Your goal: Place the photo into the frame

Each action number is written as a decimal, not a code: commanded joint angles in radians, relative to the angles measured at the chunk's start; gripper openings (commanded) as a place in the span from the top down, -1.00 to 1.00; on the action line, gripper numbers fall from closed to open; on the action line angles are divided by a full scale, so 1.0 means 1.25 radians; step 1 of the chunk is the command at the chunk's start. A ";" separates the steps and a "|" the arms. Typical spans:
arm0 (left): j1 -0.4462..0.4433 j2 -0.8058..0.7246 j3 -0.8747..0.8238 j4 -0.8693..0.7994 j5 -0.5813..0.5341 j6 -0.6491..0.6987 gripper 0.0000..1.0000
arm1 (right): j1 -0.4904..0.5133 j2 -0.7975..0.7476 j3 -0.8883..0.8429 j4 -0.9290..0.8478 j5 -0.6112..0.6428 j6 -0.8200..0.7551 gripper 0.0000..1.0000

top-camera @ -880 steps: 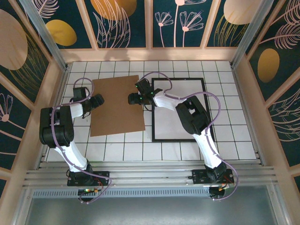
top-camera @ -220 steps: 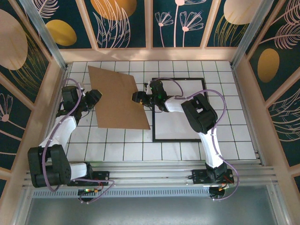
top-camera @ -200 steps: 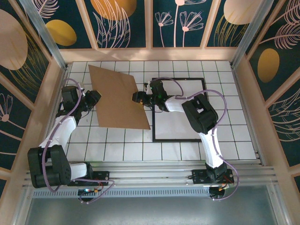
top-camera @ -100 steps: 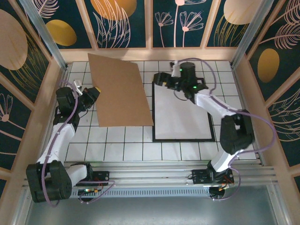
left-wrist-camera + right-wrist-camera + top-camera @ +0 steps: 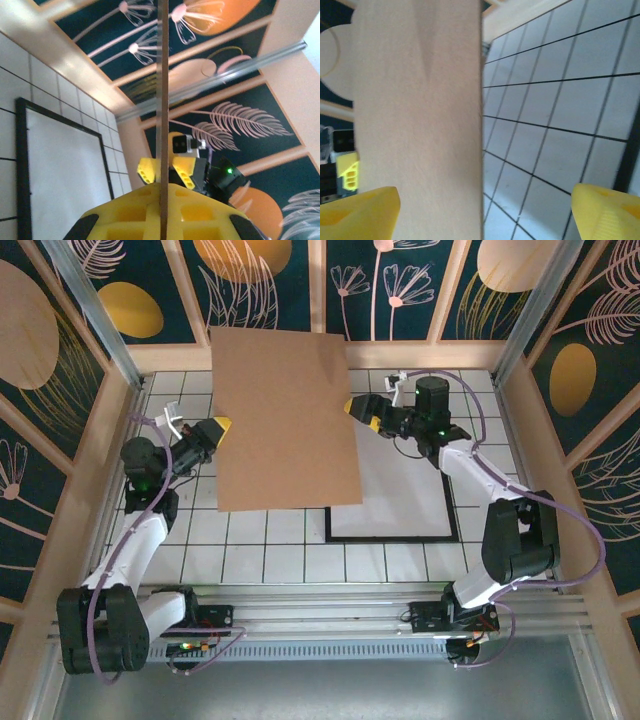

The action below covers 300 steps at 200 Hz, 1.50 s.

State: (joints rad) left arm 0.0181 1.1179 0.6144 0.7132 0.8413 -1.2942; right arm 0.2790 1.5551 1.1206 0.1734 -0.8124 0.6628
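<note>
- The left gripper (image 5: 218, 427) has lifted the brown board (image 5: 285, 420) high, clamped on its left edge; the right gripper (image 5: 366, 413) has let go, fingers apart.
- The frame (image 5: 390, 537) now lies open on the right; I think the photo can go in next.

Left end effector (image 5: 217, 427) pinched shut, arm raised; right end effector (image 5: 358, 406) spread wide, arm outstretched.

White tiled floor (image 5: 400, 565), floral walls (image 5: 260, 290)
</note>
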 commanded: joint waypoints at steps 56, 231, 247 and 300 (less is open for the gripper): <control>-0.048 0.105 -0.035 0.324 0.008 -0.163 1.00 | -0.023 -0.020 -0.149 0.449 -0.149 0.275 0.24; -0.072 0.249 -0.038 -0.078 -0.190 0.199 -0.40 | -0.334 -0.154 -0.188 -0.178 -0.276 -0.174 1.00; -0.072 0.265 -0.031 -0.068 -0.172 0.197 -0.41 | -0.359 -0.138 -0.163 -0.234 -0.263 -0.212 1.00; -0.072 0.262 -0.015 -0.077 -0.162 0.231 -0.44 | -0.407 -0.031 0.020 -0.539 -0.213 -0.390 1.00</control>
State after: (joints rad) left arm -0.0742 1.4540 0.5655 0.6167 0.6228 -1.0538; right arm -0.2085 1.4700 1.0126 -0.2821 -1.0641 0.3317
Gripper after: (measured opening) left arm 0.716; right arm 0.077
